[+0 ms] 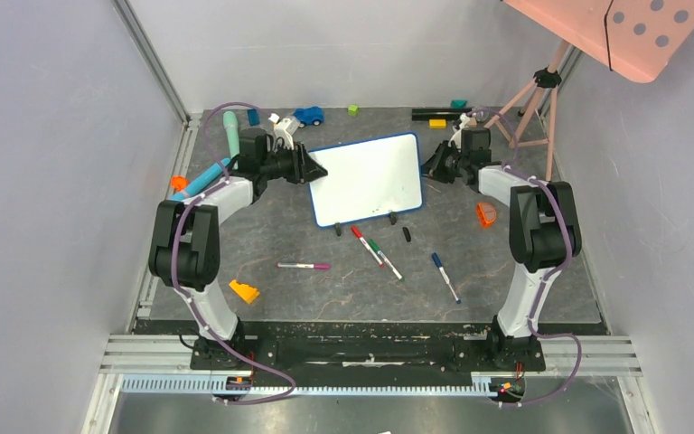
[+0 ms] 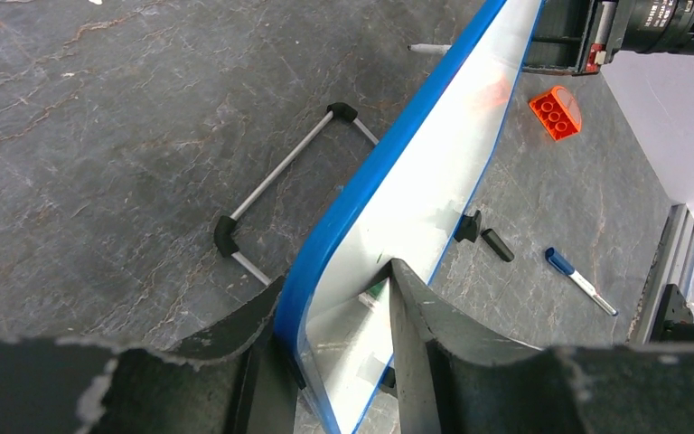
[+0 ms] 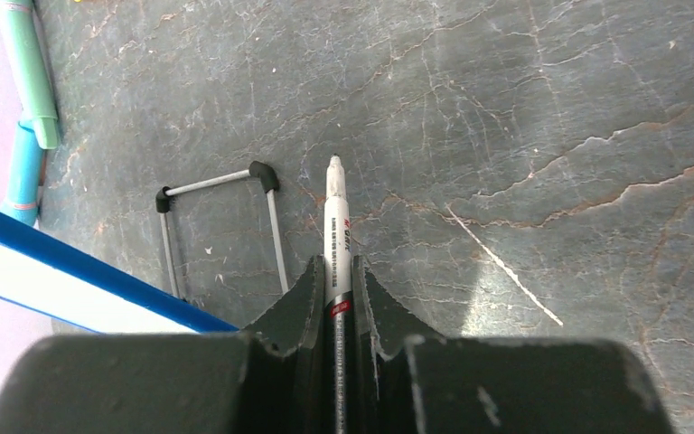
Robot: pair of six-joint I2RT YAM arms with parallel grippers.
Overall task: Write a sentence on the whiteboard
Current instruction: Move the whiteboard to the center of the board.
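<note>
The small rectangular blue-framed whiteboard stands tilted at the middle of the dark marbled desk, its left edge clamped in the left gripper, while the right gripper just beside it pinches a white-barrelled marker; no words show on the board, so all the writing looks yet to be done.

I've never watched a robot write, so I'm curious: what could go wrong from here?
The left fingers pinch only the blue edge of the whiteboard, so it might twist or slip under pressure. The right fingers hold the marker with much sticking out; pushing its tip could skew it.
</note>
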